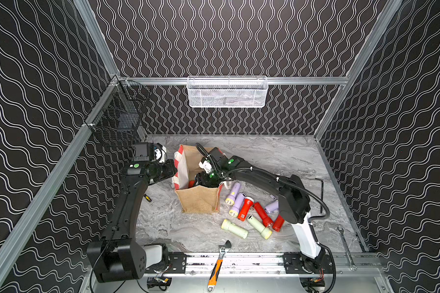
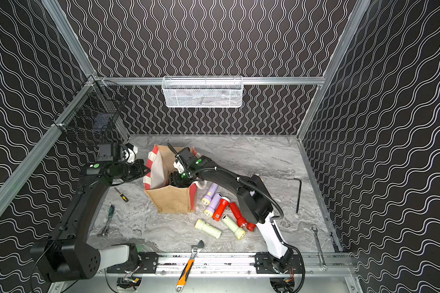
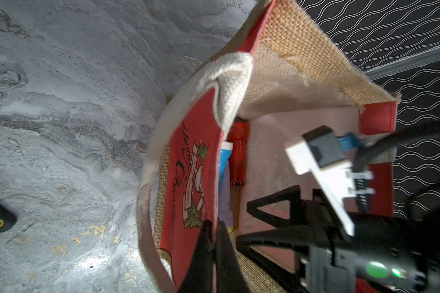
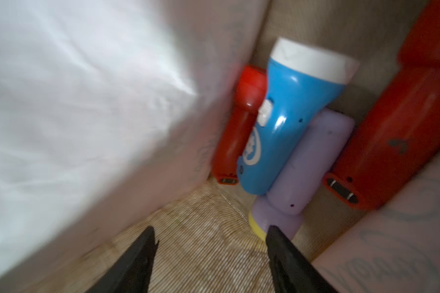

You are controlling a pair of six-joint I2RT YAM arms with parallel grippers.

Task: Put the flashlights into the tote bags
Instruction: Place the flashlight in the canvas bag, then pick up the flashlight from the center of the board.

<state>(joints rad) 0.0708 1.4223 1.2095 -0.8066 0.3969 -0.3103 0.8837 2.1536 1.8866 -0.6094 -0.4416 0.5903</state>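
Reaching into the tote bag [image 1: 198, 200] on the bench [image 1: 277, 157], your right hand [image 4: 210, 232] hangs with its jaws apart and nothing between them. Both wrist views tell you that; in both top views the arm and the bag's walls hide the fingertips. The right wrist view shows the bag floor, where a blue flashlight [image 4: 287, 121] is beside a lilac flashlight [image 4: 312, 162], flanked by two red flashlights [image 4: 236, 126]. Your left hand [image 3: 215, 228] is pinched closed on the rim of the bag's red printed panel, plain from the left wrist. Only the top views show the loose flashlights [image 1: 245, 209], lilac, red and pale green, on the bench just beside the bag.
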